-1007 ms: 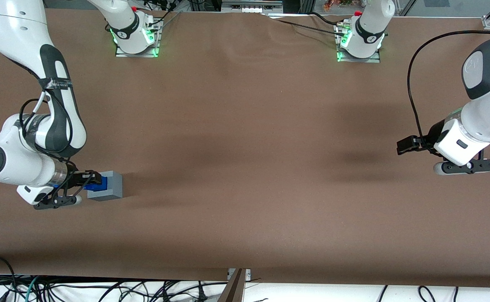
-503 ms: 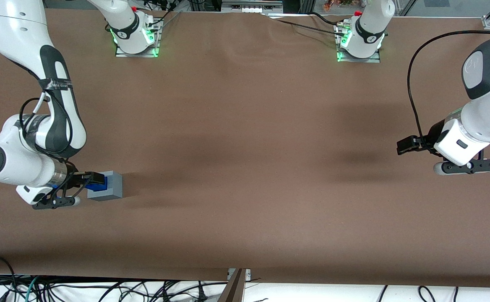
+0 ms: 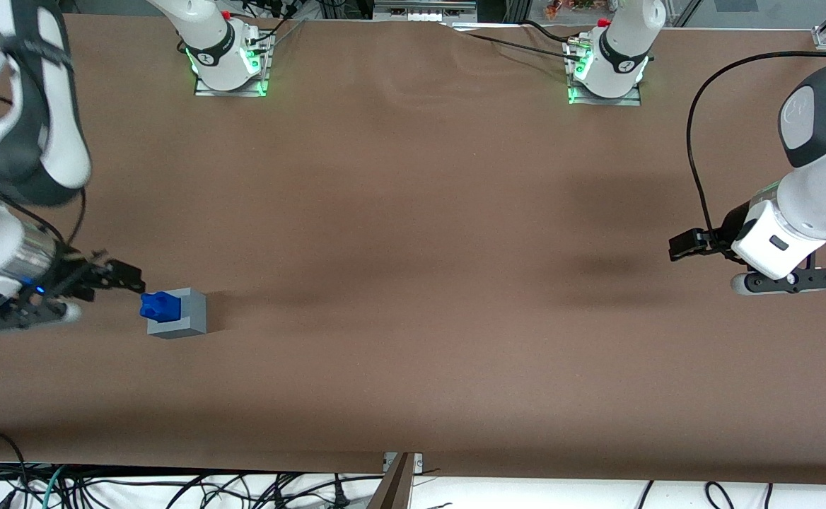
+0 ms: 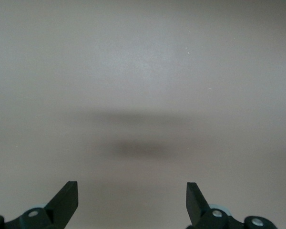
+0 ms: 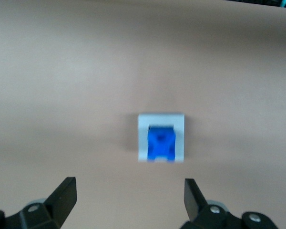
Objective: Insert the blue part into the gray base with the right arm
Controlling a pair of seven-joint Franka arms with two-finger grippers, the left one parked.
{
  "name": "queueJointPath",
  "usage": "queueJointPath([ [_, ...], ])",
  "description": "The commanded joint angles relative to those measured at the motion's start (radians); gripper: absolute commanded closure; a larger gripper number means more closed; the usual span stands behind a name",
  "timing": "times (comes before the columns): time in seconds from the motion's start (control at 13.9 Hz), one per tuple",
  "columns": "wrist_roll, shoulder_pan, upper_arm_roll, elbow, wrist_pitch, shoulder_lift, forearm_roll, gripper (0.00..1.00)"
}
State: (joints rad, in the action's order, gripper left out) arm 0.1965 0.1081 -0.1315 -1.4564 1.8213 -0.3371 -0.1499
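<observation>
The gray base (image 3: 185,314) stands on the brown table near the working arm's end. The blue part (image 3: 160,306) sits in its recess and sticks out on the side facing the gripper. The right arm's gripper (image 3: 130,277) is open and empty, raised and drawn back from the base, a little nearer to the front camera than it. In the right wrist view the blue part (image 5: 161,143) sits inside the gray base (image 5: 144,138), well clear of the two spread fingertips (image 5: 65,192).
The brown table cover (image 3: 413,283) is bare around the base. The two arm mounts with green lights (image 3: 229,67) stand at the table edge farthest from the front camera. Cables lie under the near edge.
The gripper let go of the blue part, opened and pulled back and up toward the table's end. The blue part stays in the gray base.
</observation>
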Motion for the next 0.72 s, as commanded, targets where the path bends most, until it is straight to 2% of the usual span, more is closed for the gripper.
queueJointPath([
  [0.0,-0.050,-0.011,0.012,-0.045,-0.158,0.145,0.029,0.00],
  [0.14,-0.083,-0.011,0.015,-0.045,-0.241,0.194,0.070,0.00],
  [0.5,-0.074,-0.028,0.026,-0.045,-0.279,0.242,0.075,0.00],
  [0.65,-0.075,-0.028,0.027,-0.039,-0.313,0.244,0.096,0.00],
])
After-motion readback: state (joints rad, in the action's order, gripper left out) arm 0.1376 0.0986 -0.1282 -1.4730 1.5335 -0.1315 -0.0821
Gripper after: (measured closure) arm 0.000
